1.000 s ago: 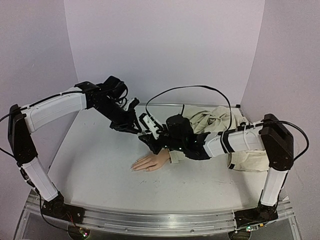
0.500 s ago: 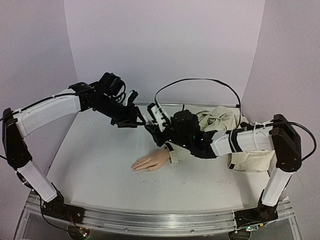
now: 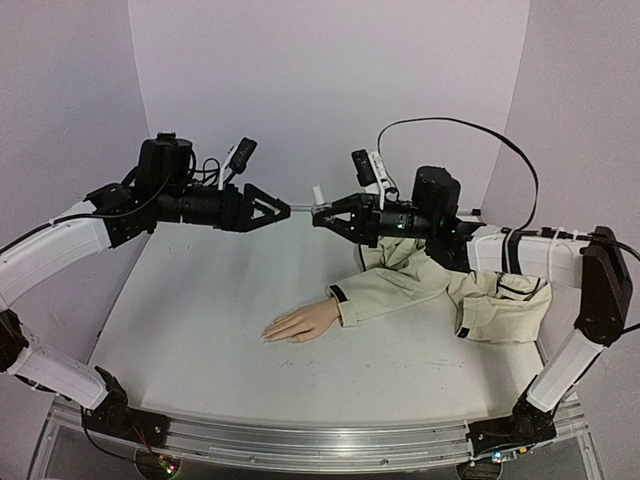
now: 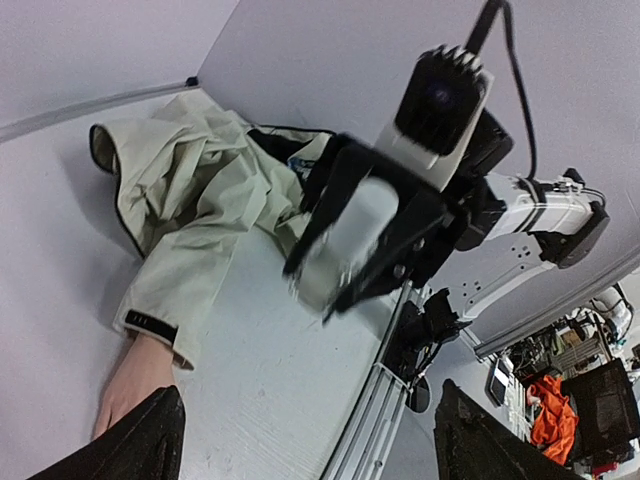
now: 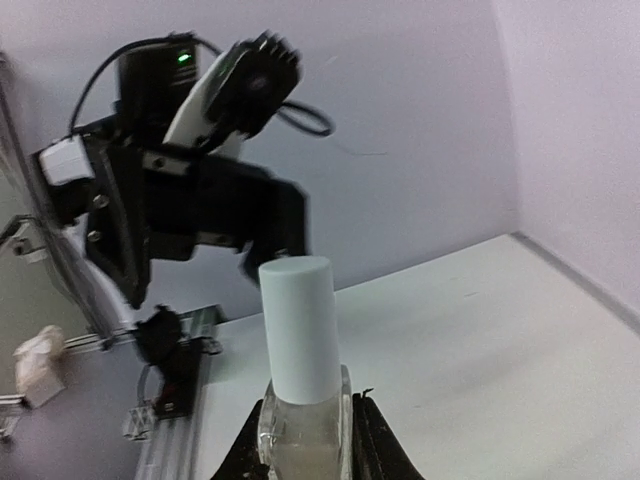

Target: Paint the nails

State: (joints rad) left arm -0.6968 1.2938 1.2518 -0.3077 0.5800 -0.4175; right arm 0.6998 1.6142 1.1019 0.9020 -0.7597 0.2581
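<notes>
L end effector (image 3: 283, 211) open, jaws spread, raised above counter (image 3: 190, 330), facing R end effector (image 3: 322, 213) tip to tip, just apart. R end effector closed on small clear bottle (image 5: 300, 420) w/ white cap (image 5: 297, 330). Below both, well apart, mannequin hand (image 3: 303, 322) lies flat on counter; nails (image 3: 270, 333) at its left-pointing fingertips, too small to make out. Beige sleeve (image 3: 400, 285) runs back-right under R arm (image 3: 500, 255).

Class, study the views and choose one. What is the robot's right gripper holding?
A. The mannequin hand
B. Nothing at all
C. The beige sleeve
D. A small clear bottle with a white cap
D. In the right wrist view the small clear bottle sits clamped upright between the fingers of the right gripper, its white cap on top, while the mannequin hand lies untouched on the table.
</notes>
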